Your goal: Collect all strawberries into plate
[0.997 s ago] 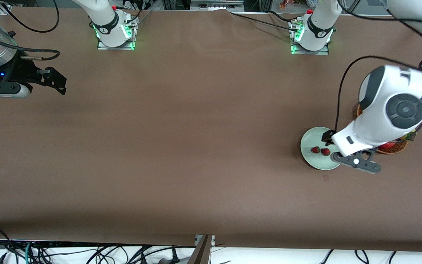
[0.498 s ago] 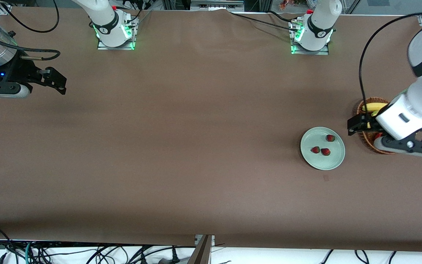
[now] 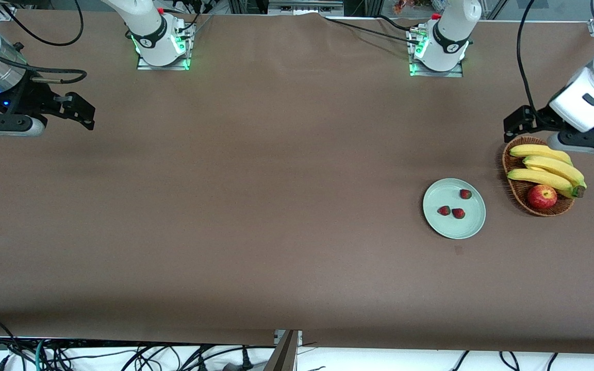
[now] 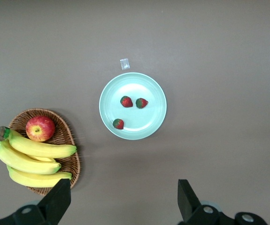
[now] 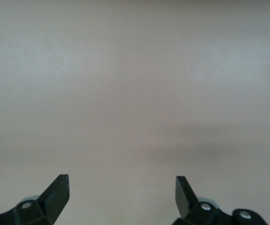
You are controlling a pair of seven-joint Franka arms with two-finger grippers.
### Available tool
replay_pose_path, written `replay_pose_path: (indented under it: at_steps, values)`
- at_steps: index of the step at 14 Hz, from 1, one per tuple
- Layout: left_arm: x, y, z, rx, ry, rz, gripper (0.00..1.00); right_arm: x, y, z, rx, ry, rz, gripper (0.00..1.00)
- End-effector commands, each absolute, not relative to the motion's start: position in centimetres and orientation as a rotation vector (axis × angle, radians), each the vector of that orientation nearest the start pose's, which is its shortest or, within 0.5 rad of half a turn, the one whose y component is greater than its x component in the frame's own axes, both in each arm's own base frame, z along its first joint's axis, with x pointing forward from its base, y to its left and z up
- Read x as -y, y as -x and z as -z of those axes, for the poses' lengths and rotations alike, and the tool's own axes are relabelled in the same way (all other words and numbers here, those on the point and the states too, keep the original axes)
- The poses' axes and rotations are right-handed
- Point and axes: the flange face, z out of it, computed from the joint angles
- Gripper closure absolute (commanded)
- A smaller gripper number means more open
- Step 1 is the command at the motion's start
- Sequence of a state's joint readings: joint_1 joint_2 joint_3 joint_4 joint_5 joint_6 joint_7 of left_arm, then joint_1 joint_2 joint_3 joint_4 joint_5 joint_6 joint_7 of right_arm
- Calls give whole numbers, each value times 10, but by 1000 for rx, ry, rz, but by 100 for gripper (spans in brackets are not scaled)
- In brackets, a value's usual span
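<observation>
Three strawberries point(image 3: 465, 194) point(image 3: 444, 210) point(image 3: 458, 213) lie on the pale mint-green plate point(image 3: 449, 229), toward the left arm's end of the table. The left wrist view looks down on the same plate point(image 4: 150, 123) and its strawberries point(image 4: 126, 101) point(image 4: 142, 102) point(image 4: 118, 123). My left gripper point(image 3: 514, 123) point(image 4: 124, 201) hangs open and empty, high over the table at the basket's rim and well clear of the plate. At the right arm's end of the table my right gripper point(image 3: 81, 111) point(image 5: 122, 194) waits open over bare cloth, holding nothing.
A brown wicker basket point(image 3: 513, 193) point(image 4: 66, 140) beside the plate holds bananas point(image 3: 544, 165) point(image 4: 36, 149) and a red apple point(image 3: 542, 196) point(image 4: 40, 129). A small patch point(image 3: 458, 250) point(image 4: 124, 63) lies on the brown cloth just nearer the front camera than the plate.
The left arm has risen off the plate, passed over the basket and drawn away. Plate, third strawberry and basket now show uncovered. The right arm has barely shifted.
</observation>
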State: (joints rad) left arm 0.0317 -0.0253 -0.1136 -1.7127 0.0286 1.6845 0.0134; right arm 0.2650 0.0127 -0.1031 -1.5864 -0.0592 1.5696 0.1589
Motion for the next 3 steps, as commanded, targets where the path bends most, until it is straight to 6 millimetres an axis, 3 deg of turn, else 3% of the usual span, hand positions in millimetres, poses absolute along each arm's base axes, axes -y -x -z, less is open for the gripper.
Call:
replay_pose_path:
  at_steps: [1, 3]
  values:
    - [36, -543, -576, -131, 3106, 35, 0, -109, -542, -619, 62, 3224, -37, 0]
    - [37, -543, -576, -135, 3106, 35, 0, -117, -541, -625, 82, 3218, -15, 0]
